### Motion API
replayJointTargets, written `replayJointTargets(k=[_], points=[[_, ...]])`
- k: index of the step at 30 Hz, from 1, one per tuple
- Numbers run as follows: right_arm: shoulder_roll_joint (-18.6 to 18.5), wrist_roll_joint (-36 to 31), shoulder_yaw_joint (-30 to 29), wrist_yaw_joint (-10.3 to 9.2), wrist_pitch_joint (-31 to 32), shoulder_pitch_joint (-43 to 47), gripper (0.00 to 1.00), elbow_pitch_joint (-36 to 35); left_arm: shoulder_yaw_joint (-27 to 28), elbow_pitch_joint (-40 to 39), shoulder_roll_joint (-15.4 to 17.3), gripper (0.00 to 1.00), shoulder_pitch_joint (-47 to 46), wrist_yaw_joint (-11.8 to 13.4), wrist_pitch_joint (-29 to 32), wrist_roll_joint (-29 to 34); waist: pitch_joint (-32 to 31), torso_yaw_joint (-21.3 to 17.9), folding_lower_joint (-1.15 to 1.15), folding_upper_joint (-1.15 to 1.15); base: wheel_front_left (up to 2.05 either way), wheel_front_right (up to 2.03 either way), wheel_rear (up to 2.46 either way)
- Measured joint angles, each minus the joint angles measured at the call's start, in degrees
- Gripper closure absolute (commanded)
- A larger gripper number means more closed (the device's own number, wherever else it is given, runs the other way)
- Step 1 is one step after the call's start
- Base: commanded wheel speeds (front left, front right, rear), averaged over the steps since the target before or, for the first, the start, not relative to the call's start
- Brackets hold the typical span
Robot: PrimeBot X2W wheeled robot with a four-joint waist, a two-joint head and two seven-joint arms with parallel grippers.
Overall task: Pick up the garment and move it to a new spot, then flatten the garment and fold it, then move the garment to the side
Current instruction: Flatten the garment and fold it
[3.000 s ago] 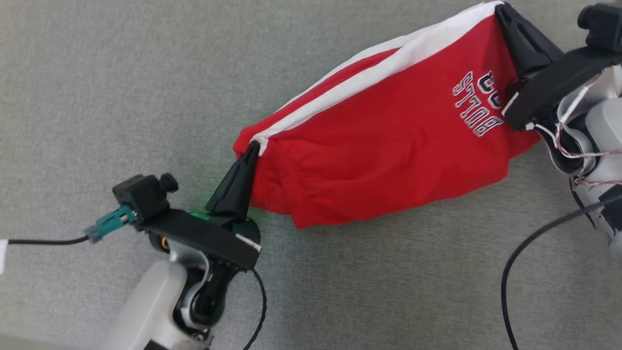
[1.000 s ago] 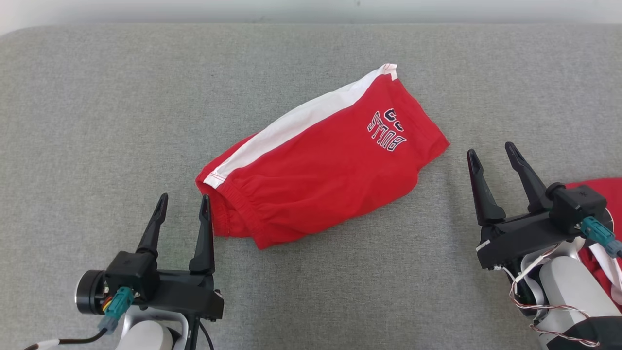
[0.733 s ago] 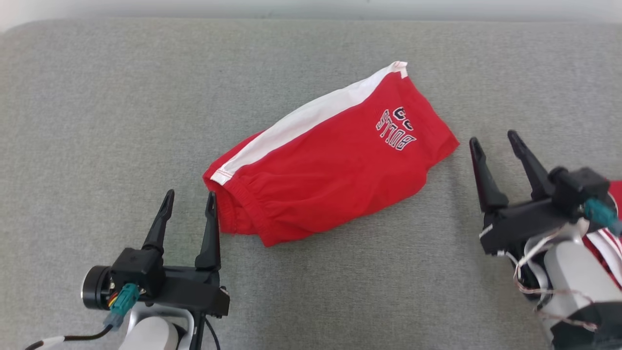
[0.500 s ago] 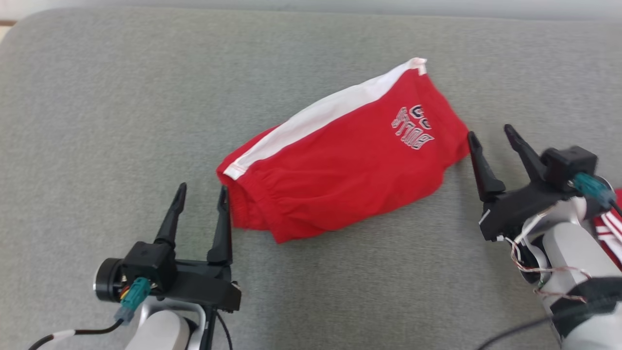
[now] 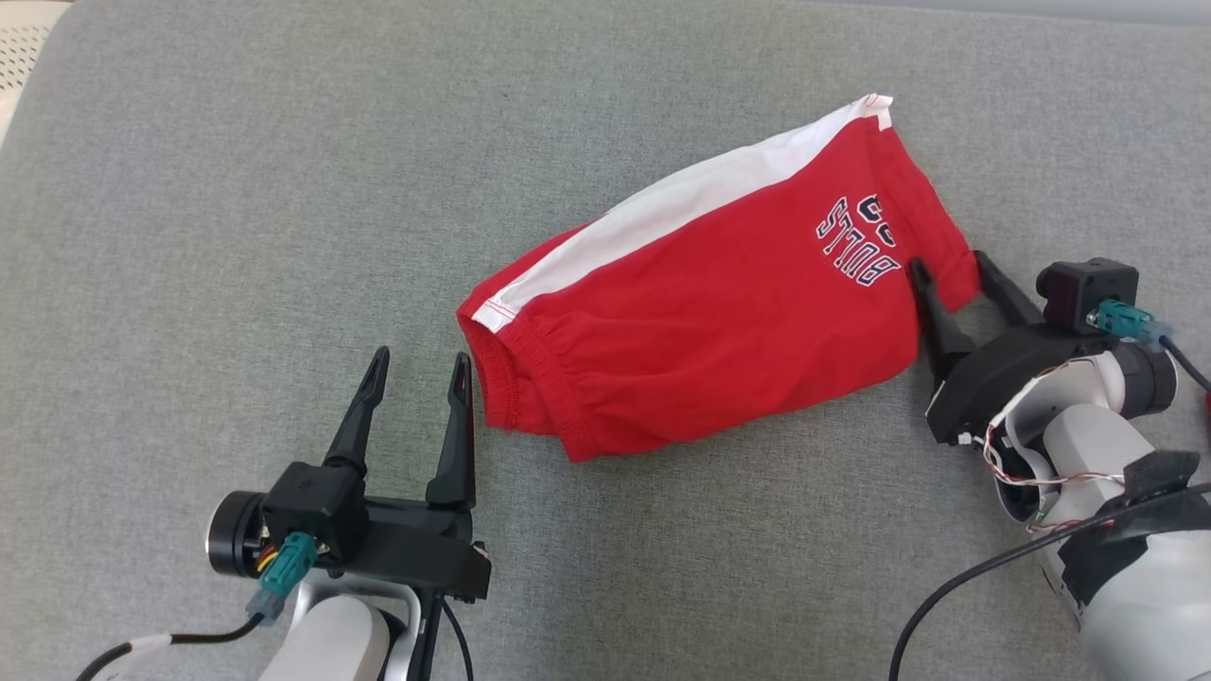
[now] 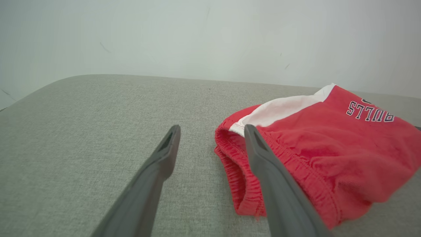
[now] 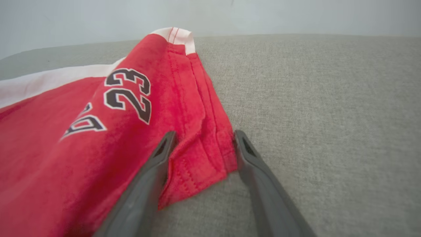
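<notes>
Two grippers, both spread wide with nothing pinched in either one yet, so here's roughly where things stand. The red shorts [image 5: 719, 312] are lying slantwise in the middle of the grey cloth-covered table [image 5: 236, 189], waistband [image 5: 516, 378] at the near-left end and the leg hem at the far-right end. They look like they're already doubled over leg on leg with the white stripe [image 5: 700, 203] running along the far side, so I'd guess the pick-up-and-relocate bit and at least one fold are done. The cloth is a bit puffy and rumpled near the waistband, not crisp. What's left is probably one more fold and/or the shove to the side, can't tell which from this. The left gripper [image 5: 420, 357] sits just beside the waistband, its inner finger right against the elastic, jaws open and empty. The right gripper [image 5: 947, 263] is straddling the hem corner [image 7: 200, 158], cloth lying between the fingers but the jaws aren't clamped on it. Room-wise: loads of bare table to the left and along the near side, so sliding the shorts that way looks easy. The far edge runs close beyond the top hem and the table rounds off at the far-left corner [image 5: 19, 104], so less slack there. Also a black cable [image 5: 946, 605] trails by the right arm, worth not dragging cloth over it
</notes>
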Motion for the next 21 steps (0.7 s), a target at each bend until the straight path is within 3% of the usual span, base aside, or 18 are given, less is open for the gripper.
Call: replayJointTargets(k=[1,6,11,17,21], points=[[0.2,0.9,0.3,-0.01,0.0,-0.2,1.0,0.5,0.1,0.0,0.0,0.0,-0.1,0.0,0.0,0.1,0.0,-0.1,0.0,0.0,0.0,0.0,0.0],[0.7,4.0,2.3,-0.03,-1.2,-0.1,1.0,0.7,0.6,-0.2,0.0,0.0,-0.1,0.1,0.0,0.4,-0.1,-0.8,0.0,0.0,0.0,0.0,0.0],[0.7,6.2,1.5,-0.03,-4.4,5.1,1.0,-3.5,1.2,-0.5,0.4,0.0,0.5,0.3,0.0,0.6,-0.7,-1.8,-0.01,0.0,0.0,0.0,0.0],[0.7,5.9,-3.6,0.02,-5.6,15.1,1.0,-11.4,2.0,-0.9,1.6,0.0,1.5,0.4,0.0,0.6,-1.8,-3.5,-0.01,0.0,0.0,0.0,0.0],[1.8,4.2,-10.3,0.03,-5.7,25.0,1.0,-18.0,2.2,-1.7,2.7,0.0,2.3,0.8,0.2,0.6,-3.0,-4.8,-0.01,0.0,0.0,0.0,0.0]])
